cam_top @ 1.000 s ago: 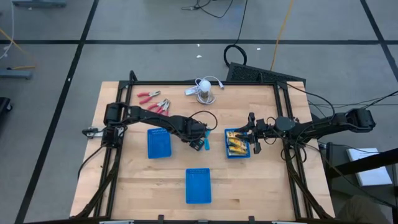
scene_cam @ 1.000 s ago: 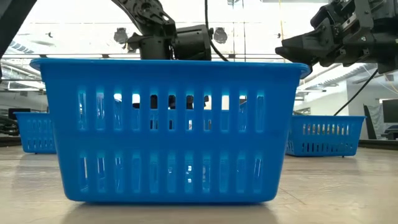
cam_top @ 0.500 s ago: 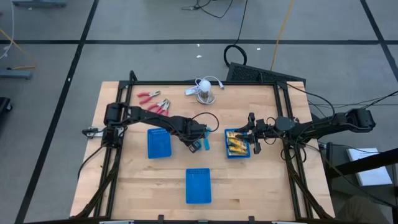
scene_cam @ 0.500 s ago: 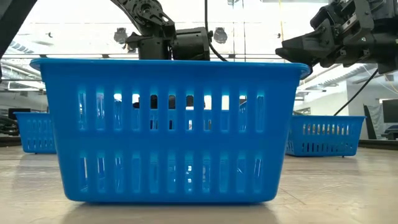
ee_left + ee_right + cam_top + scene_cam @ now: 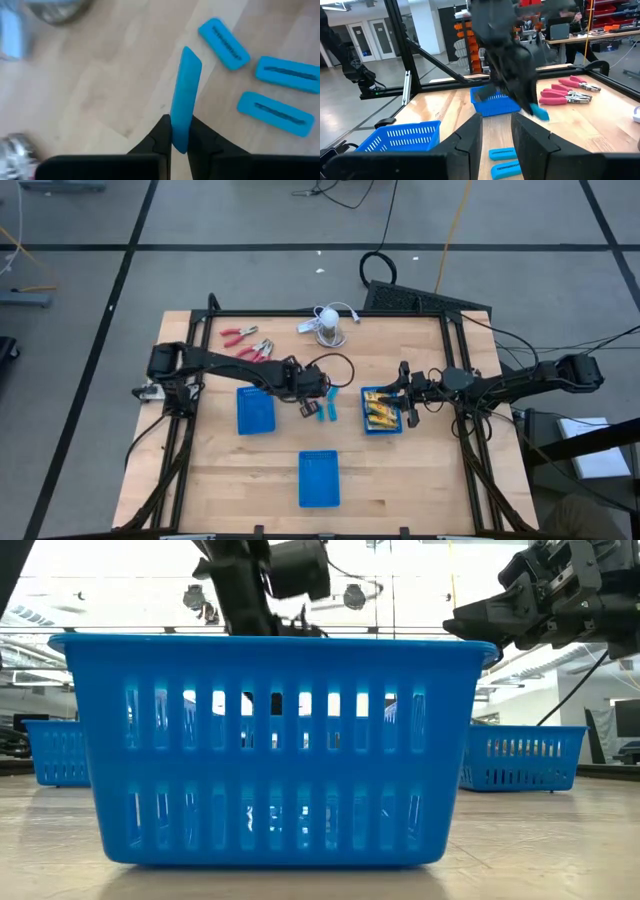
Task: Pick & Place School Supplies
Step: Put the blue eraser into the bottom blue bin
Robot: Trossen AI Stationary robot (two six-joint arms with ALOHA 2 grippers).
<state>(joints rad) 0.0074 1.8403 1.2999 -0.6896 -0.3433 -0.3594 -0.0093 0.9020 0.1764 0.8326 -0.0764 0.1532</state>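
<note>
My left gripper [image 5: 309,409] hovers over the table's middle, shut on a short light-blue block [image 5: 186,87]. That block also shows under the gripper in the right wrist view [image 5: 540,112]. Three more light-blue blocks [image 5: 274,113] lie flat on the wood beside it [image 5: 328,404]. My right gripper [image 5: 404,406] waits, partly open and with nothing between its fingers, over the small blue basket [image 5: 366,423] that holds yellow-orange boxes [image 5: 380,413]. Red-handled pliers [image 5: 247,342] lie at the far left. My left gripper pinches the light-blue block between its two fingers at the block's near end [image 5: 180,134]. The fingers come steeply from above and lie along the block. The block sticks out past the fingertips, tilted and lifted clear of the table.
An empty blue basket [image 5: 255,410] stands left of my left gripper, and another [image 5: 319,478] sits near the front edge, filling the low view [image 5: 270,750]. A white round object with a cable [image 5: 330,326] stands at the far middle. Black rails frame the table's sides.
My left gripper has shut on one light-blue block and risen with it, rolling its wrist as it went up. The block is now lifted clear of the table, while the other blocks stay where they lay.
</note>
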